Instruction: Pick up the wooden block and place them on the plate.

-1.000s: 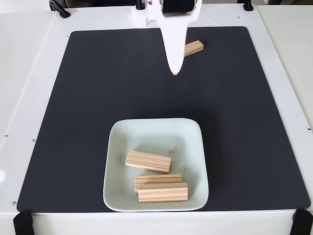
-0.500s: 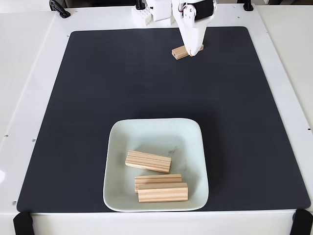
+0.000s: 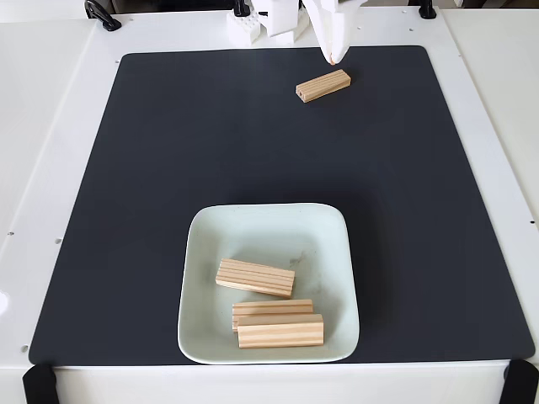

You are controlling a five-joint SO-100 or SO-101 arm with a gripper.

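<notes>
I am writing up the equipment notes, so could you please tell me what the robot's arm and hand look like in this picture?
In the fixed view the arm is white plastic throughout. The hand shows as a smooth white finger tapering to a narrow point with a small orange-tan tip. Behind it sit blocky white parts at the top edge. No cables or markings can be made out on it.

- Pale unfinished wood with lengthwise grain lines is seen in the wooden block (image 3: 323,85) at upper centre.
- A smooth, faintly glossy glazed surface is shown by the plate (image 3: 268,229).
- A matt black mat (image 3: 168,168) is laid over smooth white table (image 3: 50,126).
</notes>
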